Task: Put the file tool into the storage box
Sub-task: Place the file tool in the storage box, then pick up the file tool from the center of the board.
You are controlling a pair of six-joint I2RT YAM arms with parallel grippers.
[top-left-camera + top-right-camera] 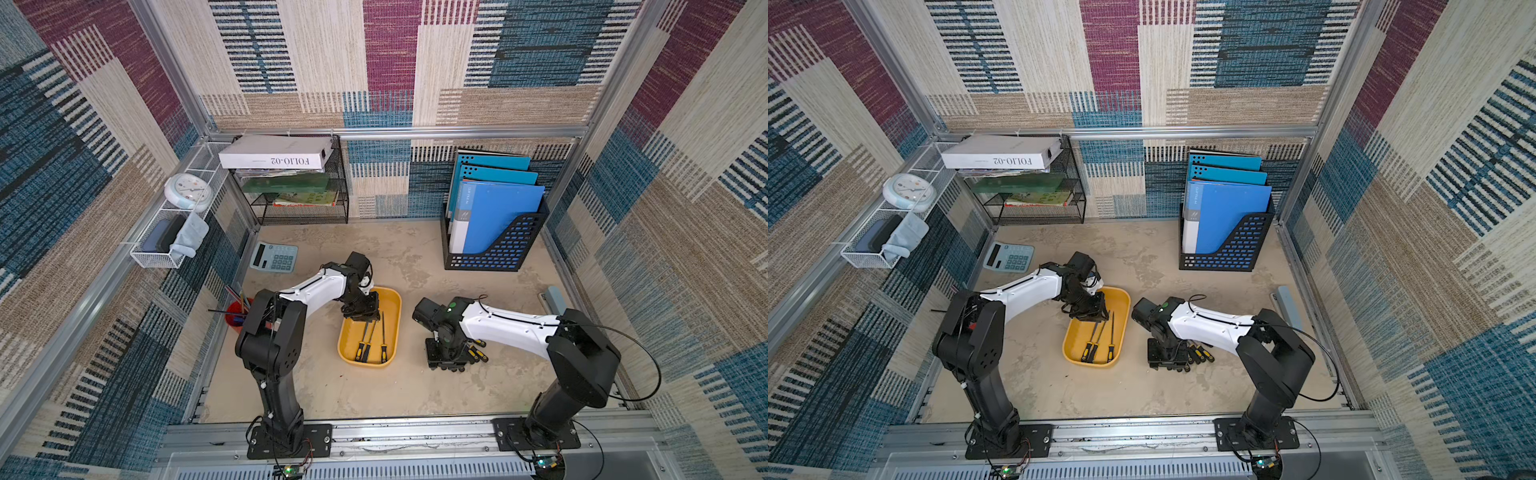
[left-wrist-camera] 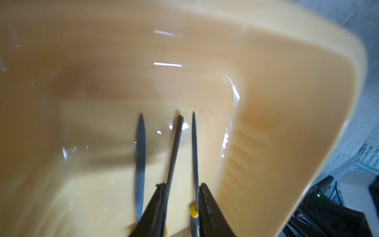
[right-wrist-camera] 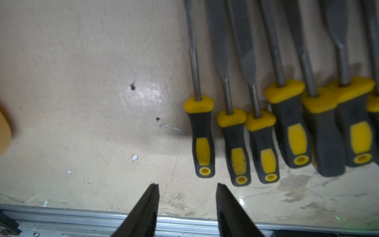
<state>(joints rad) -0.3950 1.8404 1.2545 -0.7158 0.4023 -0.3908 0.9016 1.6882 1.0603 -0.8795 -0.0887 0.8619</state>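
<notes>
In both top views, the left gripper [image 1: 365,316] hangs inside the storage box [image 1: 394,305] at its far end. Three files [image 1: 383,348] lie on the box floor, blade tips beneath it. The right gripper [image 1: 446,365] stands low over the table [image 1: 374,395], loose files [image 1: 478,353] just beside it.

Left wrist view: jaws slightly parted, clamping nothing; blades extend ahead of the fingers [image 2: 158,205].

Right wrist view: jaws parted, empty; loose files [image 3: 202,135] lie ahead, to one side.
</notes>
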